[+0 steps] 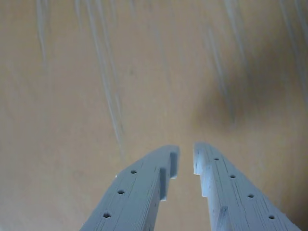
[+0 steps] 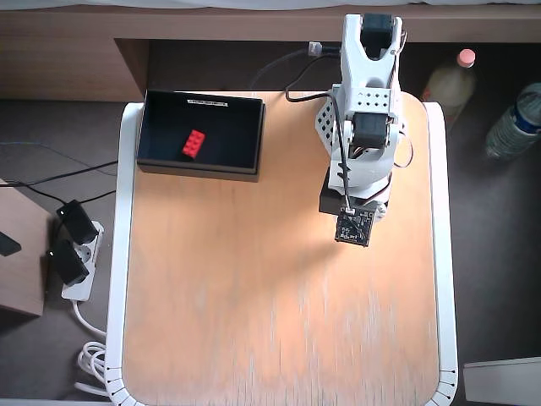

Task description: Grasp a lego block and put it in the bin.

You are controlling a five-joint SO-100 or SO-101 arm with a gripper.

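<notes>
In the wrist view, the end effector (image 1: 186,159) reaches in from the bottom edge, its two pale fingers (image 1: 139,187) nearly together with only a narrow slit between the tips and nothing held in it. Beneath lies bare wooden worktop (image 1: 96,96), streaked with pale glare. Neither the lego block nor the bin shows here, which suggests the camera is aimed at an empty stretch rather than at any target.

In the overhead view, the lego block (image 2: 193,144) lies flat inside the bin (image 2: 254,135), left of the middle of its dark floor and apart from the walls. The bin stands at the far left corner of the worktop, its white label strip (image 2: 207,103) on the far long edge. The arm (image 2: 362,127) is folded over its own base on the right side, well apart from the bin, its wrist tilted nearly level above the wood. With the block already in the bin and the fingers empty, the task looks done, and the folded pose reads as a rest position.
</notes>
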